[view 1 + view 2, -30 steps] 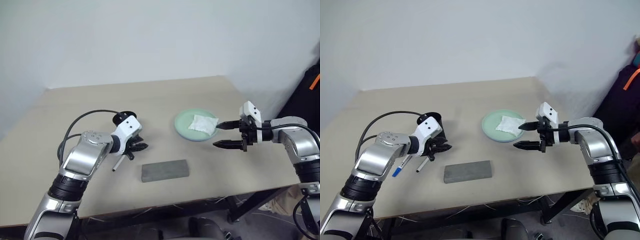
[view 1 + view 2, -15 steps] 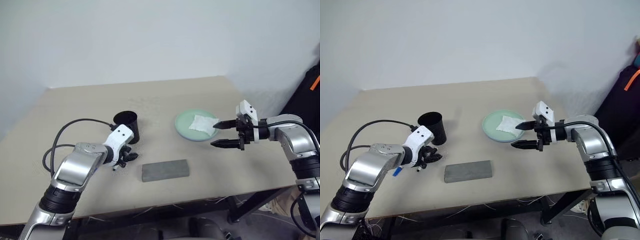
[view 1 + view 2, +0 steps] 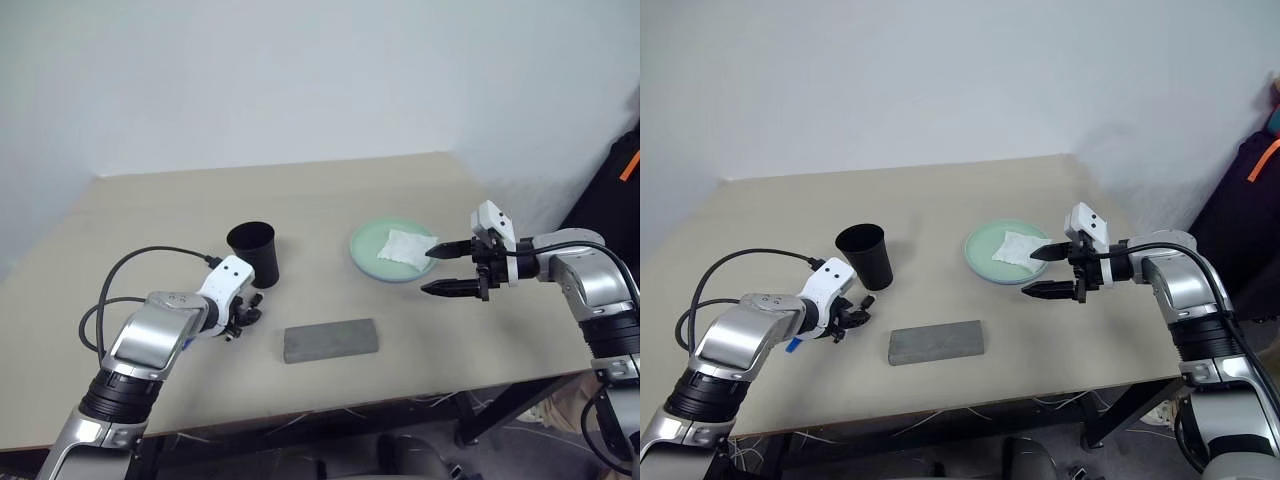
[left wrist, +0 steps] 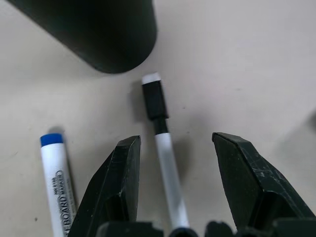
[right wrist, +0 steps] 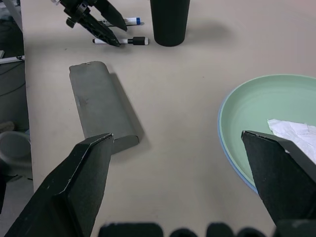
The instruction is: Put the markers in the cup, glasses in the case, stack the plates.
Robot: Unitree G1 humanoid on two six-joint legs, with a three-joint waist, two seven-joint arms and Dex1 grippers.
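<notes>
1. Nearest the camera, in the lower centre of the head views, the flat grey felt-like rectangular case (image 3: 331, 340) is seen lying closed on the beige table (image 3: 330, 190); no glasses can be made out, so it cannot be said whether that step is done.

2. At the lower left, the left gripper (image 4: 174, 163) is held low over the table with its jaws spread around the thin white marker with the black cap (image 4: 160, 133), which lies flat between them and is not yet pinched. The second white marker, with a blue cap (image 4: 56, 170), lies just beside it, outside the jaws.

3. Just behind the markers stands the tall black plastic cup (image 3: 253, 254), upright; no marker is seen in it, so this step is judged as only begun.

4. At the centre right, the pale green round plate (image 3: 372, 251) is seen resting on a light blue plate whose rim (image 5: 223, 148) shows beneath it, with a small white cloth (image 3: 405, 246) on top; the stacking appears done.

5. The right gripper (image 3: 447, 269) hovers by the plates' edge, jaws spread wide and empty.

6. Against the frame of a second ago, the left gripper has come down and toward the left of the picture, uncovering the cup it had hidden; the right gripper is barely changed.
</notes>
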